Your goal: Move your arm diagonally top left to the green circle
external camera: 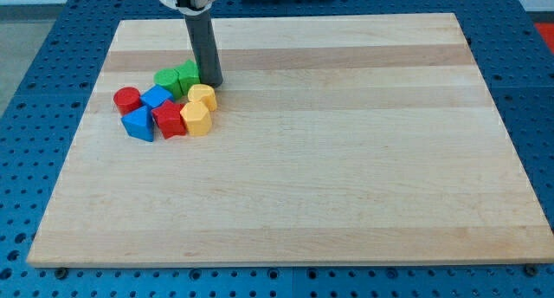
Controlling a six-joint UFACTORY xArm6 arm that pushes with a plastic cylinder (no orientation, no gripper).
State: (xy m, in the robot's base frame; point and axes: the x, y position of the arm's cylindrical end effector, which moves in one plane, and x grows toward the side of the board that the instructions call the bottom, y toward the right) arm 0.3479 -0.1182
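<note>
Green blocks sit at the cluster's top: a round one (pixel 167 79) and another (pixel 187 73) touching it. Our tip (pixel 212 83) rests just right of them, above two yellow blocks (pixel 202 96) (pixel 196 119). We carry no jaws. Red cylinder (pixel 127 99), red block (pixel 169 119), blue blocks (pixel 157 96) (pixel 138 124) crowd the tabletop (pixel 346 159).

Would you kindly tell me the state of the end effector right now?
No gripper, only a rod: my tip holds nothing, resting just right of the green blocks, above the yellow blocks.
</note>
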